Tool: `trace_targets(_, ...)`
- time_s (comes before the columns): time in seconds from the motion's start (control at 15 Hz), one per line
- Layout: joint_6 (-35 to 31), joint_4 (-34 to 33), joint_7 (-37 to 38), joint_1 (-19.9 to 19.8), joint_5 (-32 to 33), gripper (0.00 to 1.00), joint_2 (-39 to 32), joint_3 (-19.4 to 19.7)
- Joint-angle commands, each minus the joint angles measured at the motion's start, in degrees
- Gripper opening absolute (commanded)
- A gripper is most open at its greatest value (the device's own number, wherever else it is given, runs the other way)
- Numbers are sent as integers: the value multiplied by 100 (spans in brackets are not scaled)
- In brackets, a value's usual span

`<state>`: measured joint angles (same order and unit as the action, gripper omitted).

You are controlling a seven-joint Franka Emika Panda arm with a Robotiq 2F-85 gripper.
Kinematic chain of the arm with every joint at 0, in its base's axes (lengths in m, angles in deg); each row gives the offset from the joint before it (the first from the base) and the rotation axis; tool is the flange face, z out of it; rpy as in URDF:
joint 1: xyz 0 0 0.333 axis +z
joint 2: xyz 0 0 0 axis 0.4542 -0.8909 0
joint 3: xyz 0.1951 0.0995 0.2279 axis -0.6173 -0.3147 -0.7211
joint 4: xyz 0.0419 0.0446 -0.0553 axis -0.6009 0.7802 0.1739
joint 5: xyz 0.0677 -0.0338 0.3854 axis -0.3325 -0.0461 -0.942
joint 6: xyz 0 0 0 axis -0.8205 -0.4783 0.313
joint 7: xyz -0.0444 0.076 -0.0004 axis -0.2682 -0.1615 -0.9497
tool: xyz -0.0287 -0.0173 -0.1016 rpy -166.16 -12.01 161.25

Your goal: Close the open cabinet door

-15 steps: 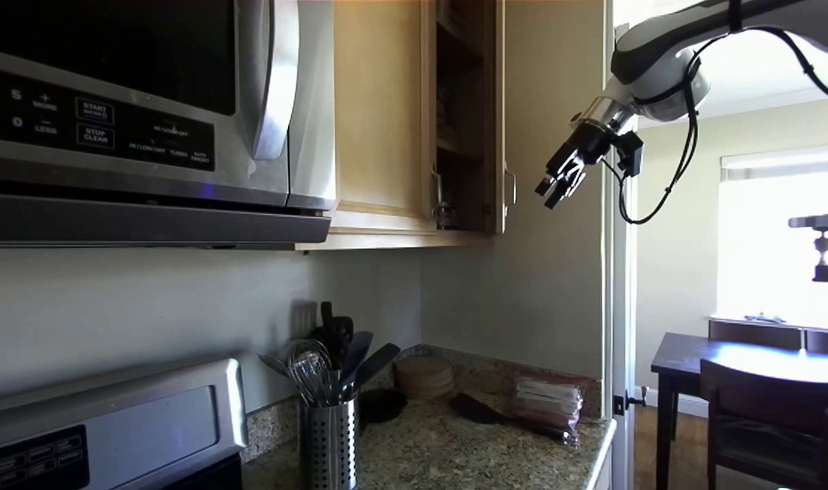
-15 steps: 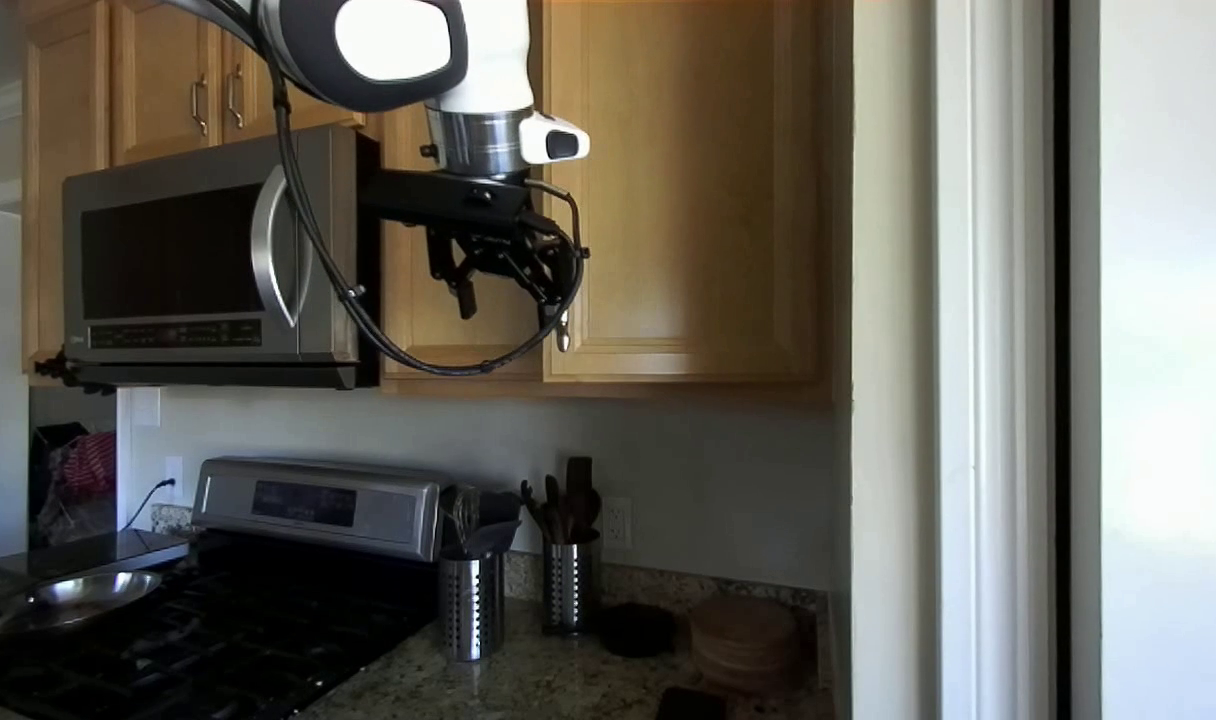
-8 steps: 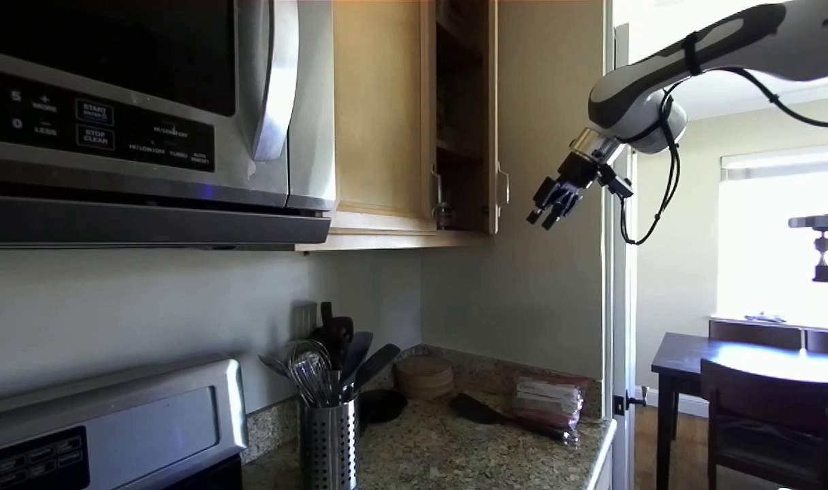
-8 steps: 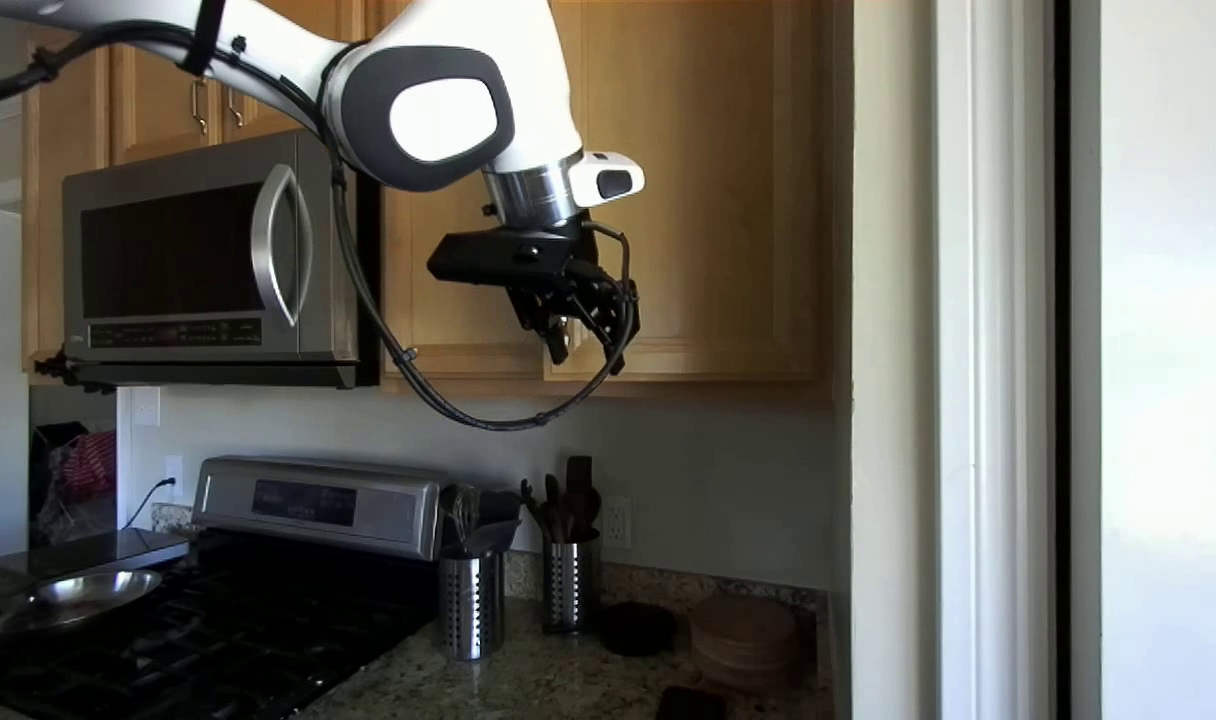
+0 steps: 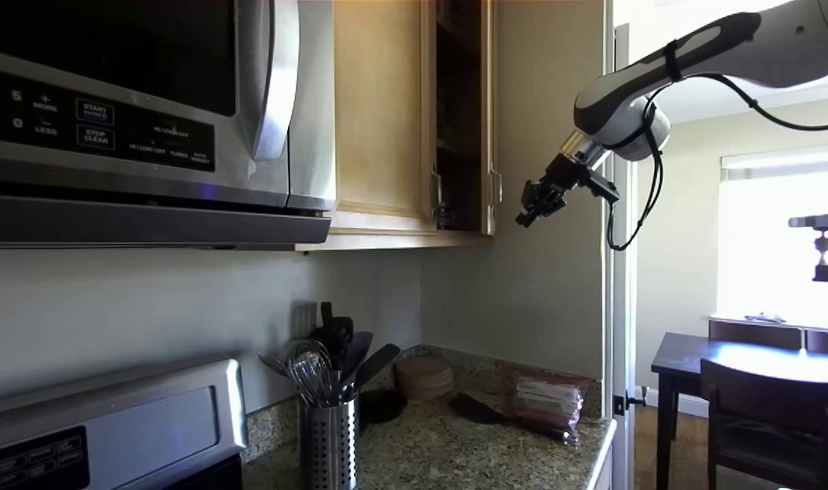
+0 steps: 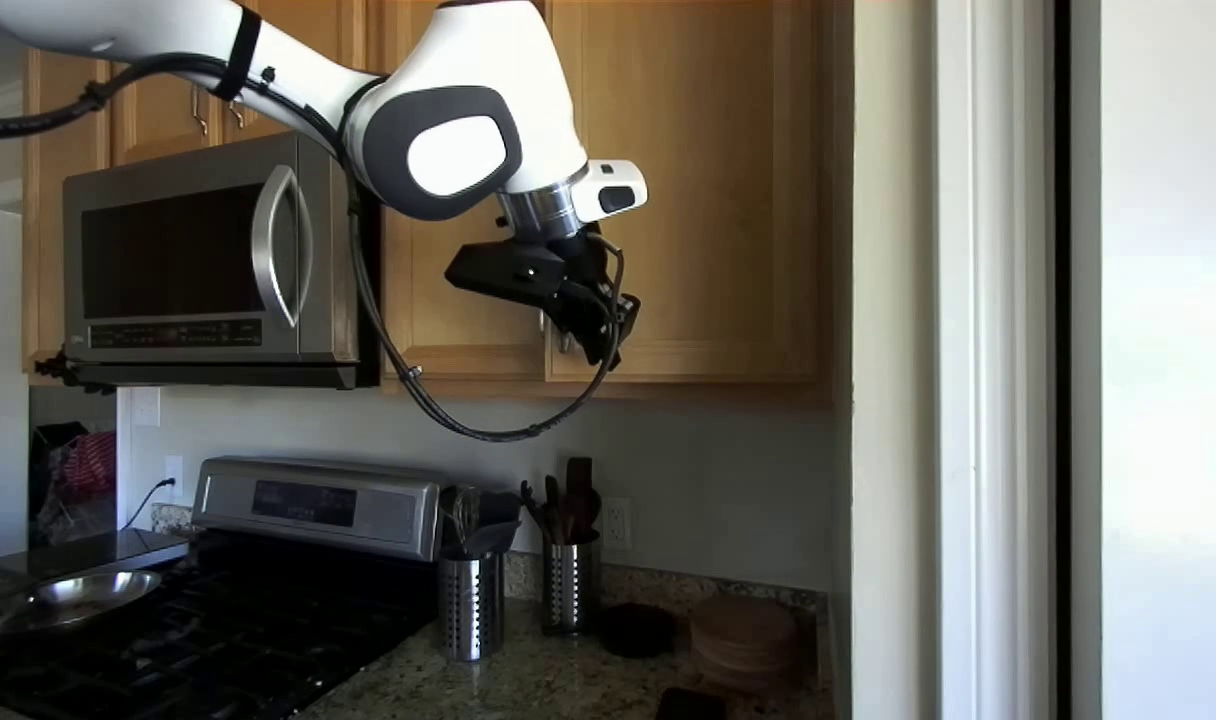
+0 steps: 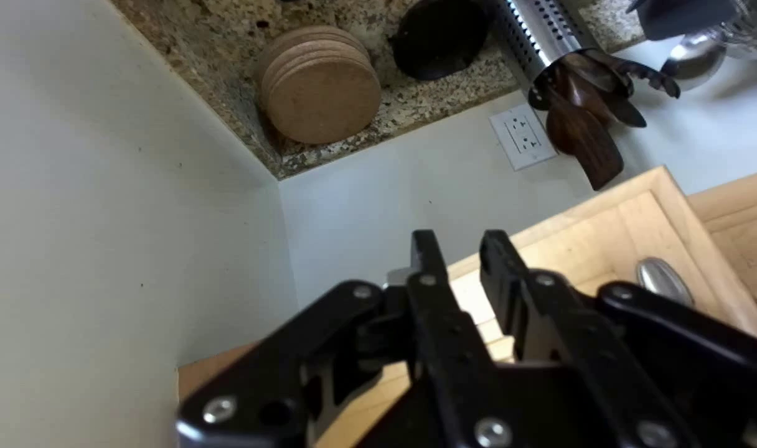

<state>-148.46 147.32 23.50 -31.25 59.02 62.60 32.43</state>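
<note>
The cabinet door is a light tan wooden panel, seen nearly edge-on in an exterior view, standing ajar beside the dark cabinet interior. Its broad face shows in an exterior view and, partly covered by my fingers, as a framed panel in the wrist view. A metal handle is on it, right of my fingers there. My gripper hangs in front of the door near handle height. In the wrist view my gripper keeps a narrow gap with nothing in it. Whether it touches the door I cannot tell.
A matching shut door adjoins the opening, then the steel microwave. A side wall stands close on the door's other side. Below, the granite counter holds a perforated utensil can and round wooden pieces.
My gripper has come down and closer to the door, and its fingers have drawn together from wide to a narrow gap. The door's free edge and handle have shifted slightly towards the cabinet.
</note>
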Motion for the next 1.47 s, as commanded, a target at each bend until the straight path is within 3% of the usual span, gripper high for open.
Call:
trace_targets(0.0, -167, -156, 68, 202, -751, 4, -42, 79)
trace_targets(0.13, -279, -238, -14, 291, -1182, 1, -97, 83)
trace_targets(0.33, -516, -366, -147, 419, -1655, 6, -214, 44)
trace_targets(0.8, -1125, -684, -369, 581, -2335, 5, -659, -261)
trace_targets(1.4, -1548, -1043, -71, 611, -2090, 6, -1135, -639)
